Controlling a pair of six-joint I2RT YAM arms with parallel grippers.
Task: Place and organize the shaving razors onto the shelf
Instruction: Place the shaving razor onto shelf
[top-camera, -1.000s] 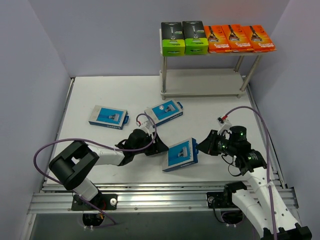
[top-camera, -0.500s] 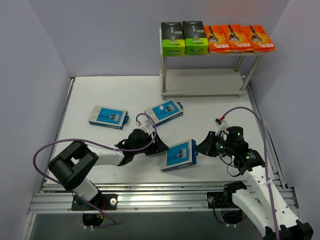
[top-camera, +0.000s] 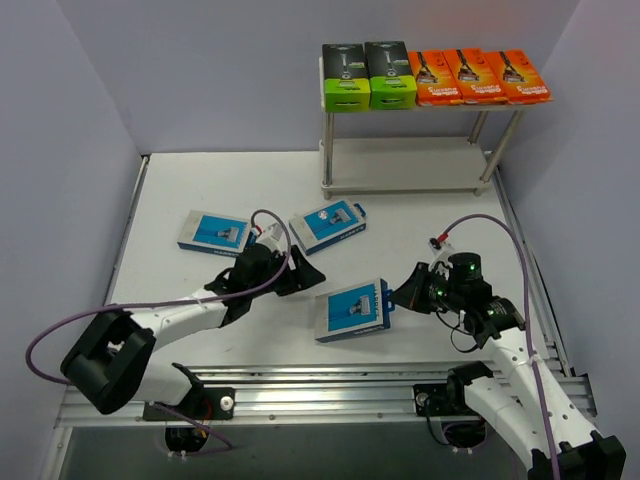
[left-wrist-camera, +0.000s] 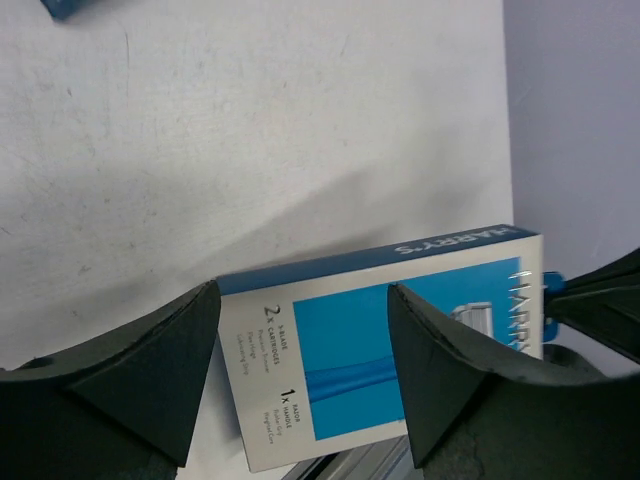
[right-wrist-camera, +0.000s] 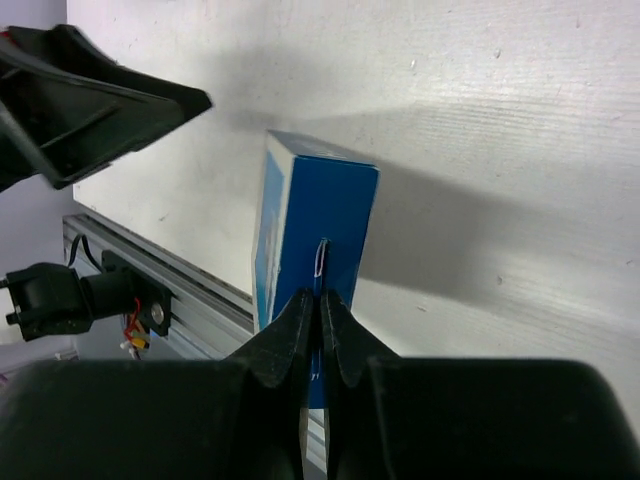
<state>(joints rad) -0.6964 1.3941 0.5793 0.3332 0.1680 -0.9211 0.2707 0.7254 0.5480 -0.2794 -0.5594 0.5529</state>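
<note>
Right gripper (right-wrist-camera: 320, 305) pinches the blue pack (right-wrist-camera: 322, 210) by its near end, likely for lifting; left gripper (left-wrist-camera: 302, 295) gapes wide, empty, pack just ahead.

Shelf (top-camera: 410, 165) far right, five packs (top-camera: 437, 78) rowed on its top. Left pack (top-camera: 218, 233) and middle pack (top-camera: 328, 222) behind my left gripper (top-camera: 305, 268); near pack (top-camera: 352, 310) between it and my right gripper (top-camera: 397, 296).

Blue razor pack (left-wrist-camera: 340, 370): "HARRY'S" on edge; "2x CARTRIDGES", "1x HANDLE" on face.
</note>
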